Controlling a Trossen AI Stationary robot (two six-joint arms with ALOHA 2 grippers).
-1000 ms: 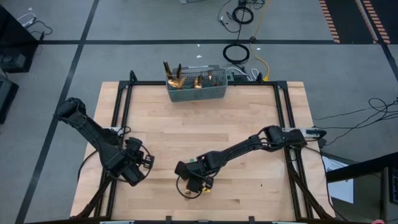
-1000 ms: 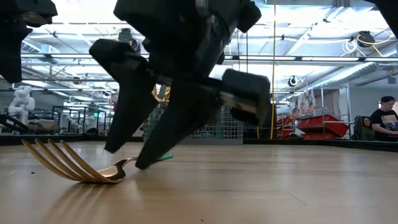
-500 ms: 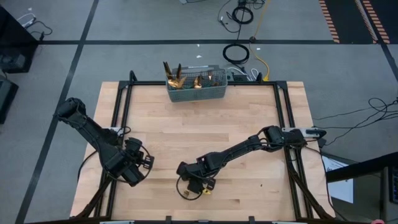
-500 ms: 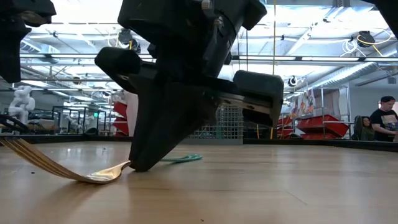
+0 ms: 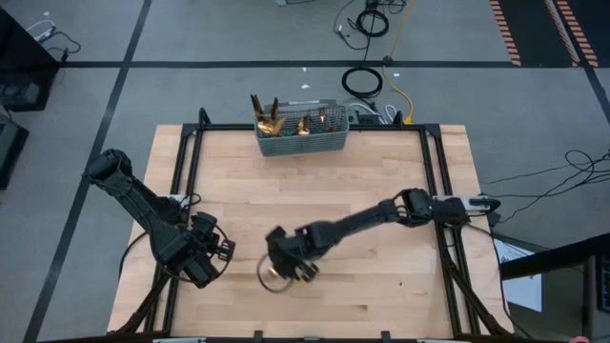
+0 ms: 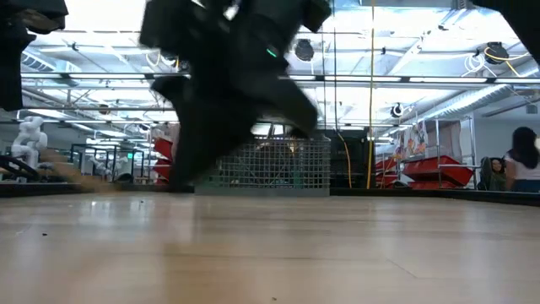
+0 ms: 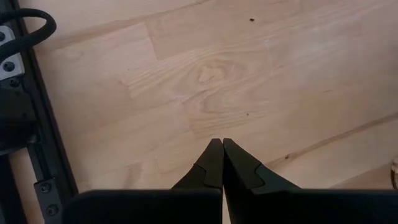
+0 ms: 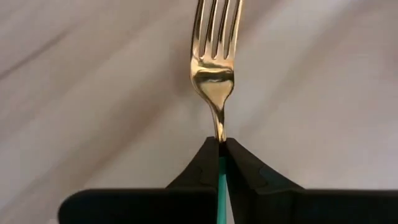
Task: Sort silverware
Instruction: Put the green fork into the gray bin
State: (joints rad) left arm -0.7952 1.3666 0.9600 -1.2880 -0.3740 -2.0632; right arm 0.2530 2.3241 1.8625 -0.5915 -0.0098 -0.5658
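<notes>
Overhead, my right gripper [image 5: 284,270] sits low over the near-centre of the wooden table [image 5: 381,181], arm stretched in from the right side; my left gripper [image 5: 205,255] is parked near the table's left edge, fingers pressed together w/ nothing between them. The right wrist view gives the clearest look: my two dark fingers [image 8: 202,163] are clamped tight on a fork [image 8: 214,62], gripping right where the gold neck meets the teal-green handle, tines pointing away from the wrist, handle running back between the fingers. Table surface behind it is blurred, so I judge the fork is lifted or moving, but can't tell how high. At the table's far edge stands a grey wire-mesh caddy [image 5: 303,133] w/ more gold-headed silverware [image 5: 264,111] standing upright in it. Handling, my judgement: fork is light, rigid metal, polished so prob slippery; thin neck gives little surface for the pads, so it could pivot or slide if swung fast. Gripping near the neck keeps the heavier head close to the fingers, which should limit droop. Low view shows only my dark gripper body as a blur against the room; a person [image 6: 525,160] shows at far right beyond the table
</notes>
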